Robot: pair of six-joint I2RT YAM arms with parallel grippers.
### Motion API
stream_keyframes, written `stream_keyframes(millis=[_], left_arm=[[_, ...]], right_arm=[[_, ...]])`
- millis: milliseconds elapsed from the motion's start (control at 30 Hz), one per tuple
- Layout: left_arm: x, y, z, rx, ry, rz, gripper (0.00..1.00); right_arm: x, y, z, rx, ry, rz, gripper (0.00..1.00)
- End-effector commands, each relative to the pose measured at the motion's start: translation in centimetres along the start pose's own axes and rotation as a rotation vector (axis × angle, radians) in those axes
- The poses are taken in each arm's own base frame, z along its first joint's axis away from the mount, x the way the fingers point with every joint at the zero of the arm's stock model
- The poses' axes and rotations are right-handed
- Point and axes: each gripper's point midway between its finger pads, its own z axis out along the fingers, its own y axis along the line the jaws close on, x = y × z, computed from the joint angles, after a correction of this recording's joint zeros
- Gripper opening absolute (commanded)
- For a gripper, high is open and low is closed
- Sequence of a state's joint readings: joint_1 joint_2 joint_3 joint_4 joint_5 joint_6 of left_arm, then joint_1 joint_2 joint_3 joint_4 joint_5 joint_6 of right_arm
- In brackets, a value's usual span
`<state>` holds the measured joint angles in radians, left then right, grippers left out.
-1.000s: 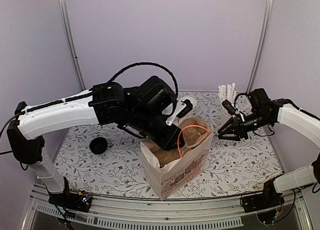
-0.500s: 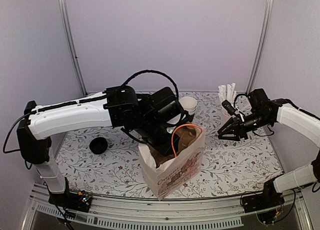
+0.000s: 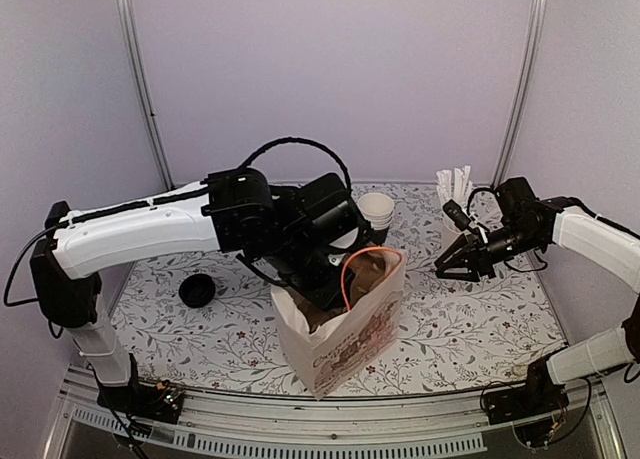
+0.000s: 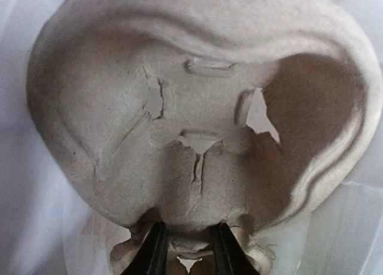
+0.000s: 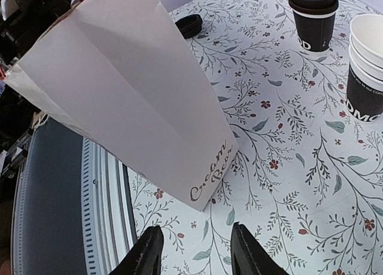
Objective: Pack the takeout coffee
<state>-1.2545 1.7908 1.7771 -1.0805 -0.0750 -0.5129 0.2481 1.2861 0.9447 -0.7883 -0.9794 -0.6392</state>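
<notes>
Above the floral table (image 3: pixel 500 314), left fingers (image 4: pixel 153 255) pinch a pulp tray (image 4: pixel 179 107) edge.

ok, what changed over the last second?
The left hand, gripping the pulp tray, moved down and left into the mouth of the paper bag; the bag shifted slightly left with it. The right hand stayed open, parked right of the bag. The black lid stayed put.

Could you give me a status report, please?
Left fingers grip pulp carrier inside bag. Right fingers open, empty. Coffee upright on table, unpacked. Cup stack beside it.
</notes>
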Motion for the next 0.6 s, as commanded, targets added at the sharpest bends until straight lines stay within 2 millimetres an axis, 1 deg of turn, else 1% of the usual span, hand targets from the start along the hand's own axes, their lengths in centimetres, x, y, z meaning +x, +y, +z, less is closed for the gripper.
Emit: stream_keyframes(millis=[0,67,133,200,233,333,400,467,500,567], left_arm=[[0.5,-0.8,-3.3,0.042,-0.004,-0.019,0.25],[0.6,-1.1,-4.0,0.059,0.004,-0.03,0.25],[0.7,-1.3,-4.5,0.068,0.018,-0.039,0.25],[0.9,-1.3,-4.6,0.066,0.036,-0.046,0.24],[1.0,-1.3,-4.6,0.062,0.045,-0.048,0.24],[1.5,-1.5,-4.6,0.068,0.086,-0.059,0.24],[1.9,-1.5,-4.7,0.067,0.108,-0.071,0.24],[2.2,-1.5,-4.7,0.066,0.127,-0.086,0.24],[2.4,-1.5,-4.8,0.064,0.139,-0.098,0.24],[2.9,-1.3,-4.8,0.053,0.163,-0.116,0.24]], right_arm=[[-0.9,0.8,-0.7,-0.016,-0.003,-0.011,0.41],[-3.1,1.4,-2.0,0.006,-0.005,-0.032,0.41],[-6.4,1.9,-3.9,0.058,-0.02,-0.076,0.41],[-10.0,3.1,-5.5,0.085,-0.056,-0.126,0.41],[-11.5,4.1,-5.8,0.079,-0.062,-0.131,0.42],[-14.9,6.7,-5.0,0.046,-0.049,-0.186,0.43],[-15.4,6.5,-3.9,0.022,-0.03,-0.169,0.43],[-15.3,6.0,-2.7,0.03,0.001,-0.158,0.43],[-15.1,5.8,-1.8,0.025,0.026,-0.157,0.43],[-15.1,5.9,-0.5,0.025,0.061,-0.176,0.43]])
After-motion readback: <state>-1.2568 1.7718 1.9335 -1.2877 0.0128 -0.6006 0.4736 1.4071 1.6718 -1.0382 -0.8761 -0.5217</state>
